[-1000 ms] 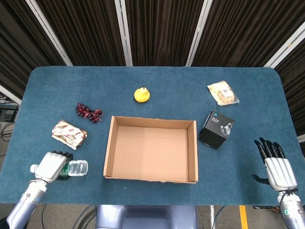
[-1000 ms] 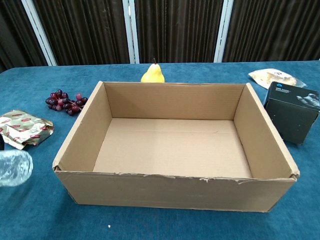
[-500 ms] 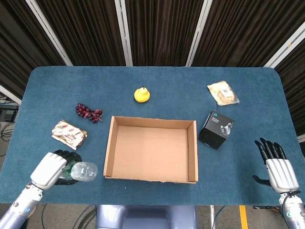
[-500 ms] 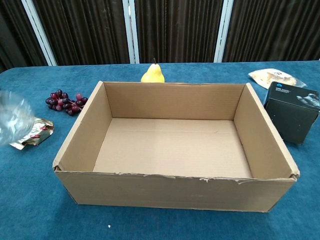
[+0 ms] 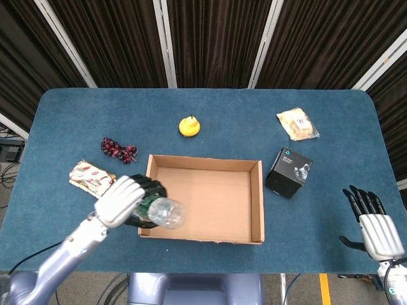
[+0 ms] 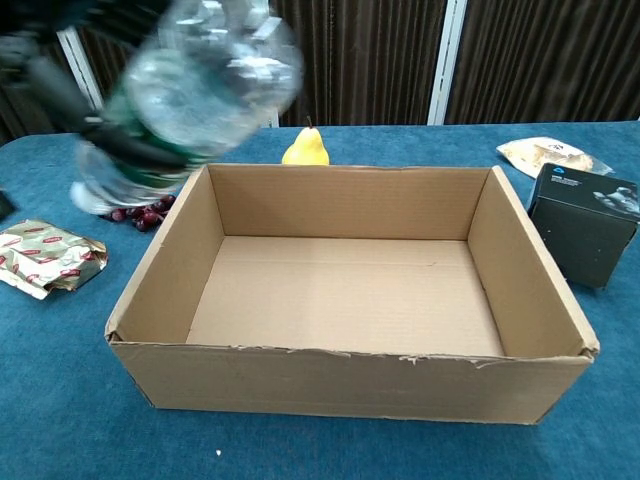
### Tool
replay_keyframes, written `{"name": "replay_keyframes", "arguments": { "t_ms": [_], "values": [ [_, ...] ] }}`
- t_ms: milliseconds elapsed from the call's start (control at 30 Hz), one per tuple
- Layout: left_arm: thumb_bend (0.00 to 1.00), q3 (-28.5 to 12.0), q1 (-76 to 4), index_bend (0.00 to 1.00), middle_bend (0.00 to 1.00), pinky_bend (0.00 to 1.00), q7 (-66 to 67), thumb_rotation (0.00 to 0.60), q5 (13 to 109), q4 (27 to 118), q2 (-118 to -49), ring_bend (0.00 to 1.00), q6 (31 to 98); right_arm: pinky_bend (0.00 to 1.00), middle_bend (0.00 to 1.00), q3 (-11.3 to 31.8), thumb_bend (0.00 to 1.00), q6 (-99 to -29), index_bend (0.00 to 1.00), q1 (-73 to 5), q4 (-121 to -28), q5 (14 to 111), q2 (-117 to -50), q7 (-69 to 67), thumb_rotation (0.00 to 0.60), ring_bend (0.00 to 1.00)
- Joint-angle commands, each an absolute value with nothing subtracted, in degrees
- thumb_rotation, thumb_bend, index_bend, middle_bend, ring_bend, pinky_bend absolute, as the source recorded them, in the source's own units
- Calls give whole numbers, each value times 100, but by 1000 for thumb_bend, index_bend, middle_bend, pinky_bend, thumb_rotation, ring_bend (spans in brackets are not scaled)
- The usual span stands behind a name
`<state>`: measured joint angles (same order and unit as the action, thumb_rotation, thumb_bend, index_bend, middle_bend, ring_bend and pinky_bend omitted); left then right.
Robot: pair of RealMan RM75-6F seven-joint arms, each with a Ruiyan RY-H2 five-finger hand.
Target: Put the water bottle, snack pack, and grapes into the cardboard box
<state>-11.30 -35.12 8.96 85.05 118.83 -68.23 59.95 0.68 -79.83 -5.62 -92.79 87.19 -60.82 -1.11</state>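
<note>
Blue table (image 5: 222,108) carries an open cardboard box (image 5: 202,199) at frame centre. Left hand (image 5: 124,199) grips the water bottle (image 5: 162,213) above the box's lower-left corner. Right hand (image 5: 374,225), lower right, hovers with fingers spread, grasping nothing. Snack pack (image 5: 91,178) and grapes (image 5: 118,150) lie left of the box.

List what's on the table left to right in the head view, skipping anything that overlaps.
Snack pack → grapes → pear → black box. Left out: the left hand, water bottle and cardboard box, and the clear bag, which overlaps the black box's span.
</note>
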Motion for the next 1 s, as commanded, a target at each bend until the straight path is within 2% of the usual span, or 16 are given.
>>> {"name": "replay_keyframes", "arguments": {
  "t_ms": [33,300,433,500,567,600,667,733,767,833,867,933,1000],
  "values": [
    [553,-1583,-4296,927,745,668,1396,600,7525,11653,-7598,621,5253,0,0,78,22,-7981,0,-554,-9249,8679,-6063,-184,600,0],
    [541,-1934,-5271,929,748,667,2188,600,6504,10443,-9187,622,5113,0,0,77,22,-7935,0,-550,-9154,8631,-6030,-358,600,0],
    [511,-1935,-5618,924,745,655,2481,600,6243,9867,-9780,620,5091,0,0,118,22,-7906,0,-553,-9097,8534,-6018,-447,600,0],
    [463,-1903,-5722,903,729,643,2587,600,6159,9671,-9967,614,5083,0,0,133,22,-7881,0,-561,-9078,8497,-6014,-481,600,0],
    [357,-1849,-5806,814,678,629,2694,600,6068,9505,-10104,597,5054,0,0,144,22,-7845,0,-576,-9063,8470,-6011,-500,600,0],
    [292,-1798,-5855,730,638,622,2772,600,5993,9422,-10156,580,5006,0,0,146,22,-7817,0,-587,-9053,8456,-6008,-508,600,0],
    [221,-1714,-5927,555,572,614,2817,600,5820,9378,-10163,552,4828,0,0,155,22,-7787,0,-600,-9041,8434,-6002,-520,600,0],
    [147,-1674,-5945,312,502,607,2768,600,5692,9421,-10114,524,4696,0,0,160,22,-7780,0,-599,-9034,8416,-6000,-528,600,0],
    [118,-1646,-5943,228,474,599,2723,600,5634,9473,-10055,510,4619,0,0,163,22,-7794,0,-592,-9033,8412,-5997,-532,600,0],
    [37,-1582,-5946,48,338,536,2712,600,5584,9559,-9919,418,4509,0,0,164,22,-7820,0,-576,-9029,8410,-5997,-532,600,0],
    [13,-1516,-5956,6,238,481,2742,600,5544,9630,-9792,335,4413,0,0,164,22,-7836,0,-570,-9027,8417,-6001,-525,600,0],
    [0,-1370,-6002,0,81,375,2830,600,5380,9865,-9434,174,4144,0,0,162,22,-7859,0,-562,-9037,8429,-6009,-503,600,0],
    [0,-1310,-6022,0,9,276,2870,600,5297,10084,-9156,50,4031,0,0,161,23,-7862,0,-563,-9048,8435,-6015,-476,600,0]
  ]
}}
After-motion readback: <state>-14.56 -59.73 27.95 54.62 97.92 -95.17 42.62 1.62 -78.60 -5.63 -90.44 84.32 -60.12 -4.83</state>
